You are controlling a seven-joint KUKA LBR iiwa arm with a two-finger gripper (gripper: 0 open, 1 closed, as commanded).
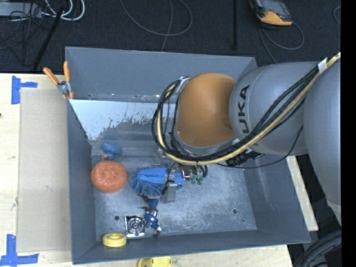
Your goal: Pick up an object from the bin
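Several loose things are lying in the grey bin (pixel 267 204), and the gripper (pixel 170 190) is hanging low at its middle, just beside a crumpled blue object (pixel 148 180). An orange scrubber ball (pixel 109 176) is sitting further left. Whether it's clenched or released, I cannot tell.

Orange scrub ball (pixel 109 176), yellow disc (pixel 114 239), small blue piece (pixel 112 149)

Lighting: fairly bright, even, from overhead. Glare: pale sheen across sloped back wall of grey metal bin (pixel 111 115); soft highlight on glossy orange dome cover of arm (pixel 203 110). Shadow: soft, directly beneath arm
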